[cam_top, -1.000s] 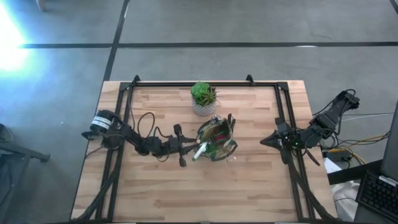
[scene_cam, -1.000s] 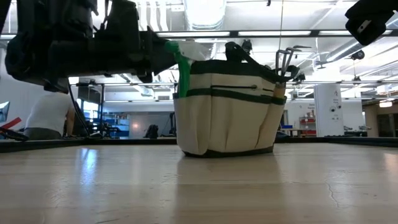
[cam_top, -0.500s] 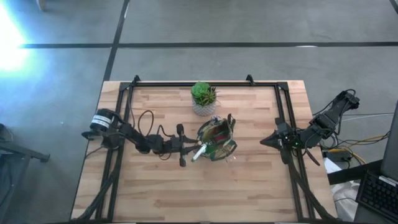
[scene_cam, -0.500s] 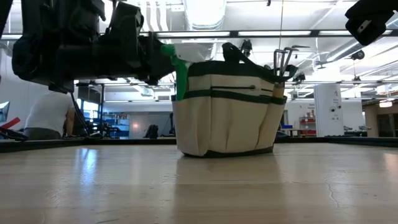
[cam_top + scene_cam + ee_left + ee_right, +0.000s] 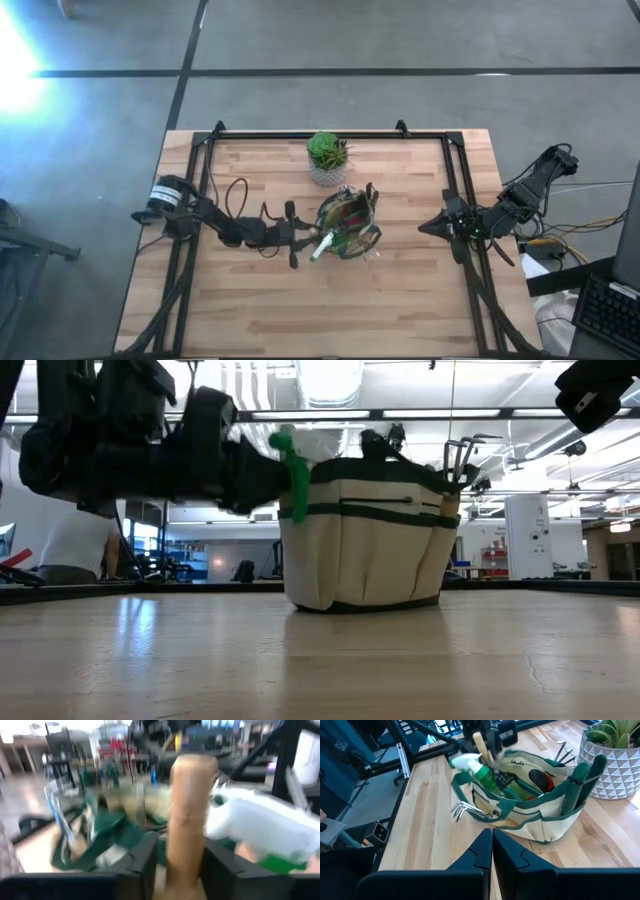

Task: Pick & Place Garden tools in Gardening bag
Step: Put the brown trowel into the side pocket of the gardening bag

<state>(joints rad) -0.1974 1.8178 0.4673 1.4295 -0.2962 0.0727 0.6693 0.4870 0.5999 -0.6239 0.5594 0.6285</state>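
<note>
The tan gardening bag with dark green trim stands upright on its base at mid table, and also shows in the low view. My left gripper is at the bag's left rim, opening around a wooden-handled tool whose head is hidden. A green-and-white tool leans over that rim beside it. A rake fork sticks out of an outer pocket. My right gripper is shut and empty at the table's right edge. My left gripper is letting go of the tool's wooden handle between its two fingers, which lie across it. It comes roughly level from the table's left side. The handle's free end stands up above the fingers, and its lower part goes down toward the bag's opening, hidden by the green-and-white tool.
A green plant in a white pot stands just behind the bag, toward the far edge. A black frame rail runs along the table's sides. Bare wood lies toward the near edge. A person sits in the room beyond.
My left gripper has moved a little lower, opening around the wooden handle. The bag has stayed in place.
</note>
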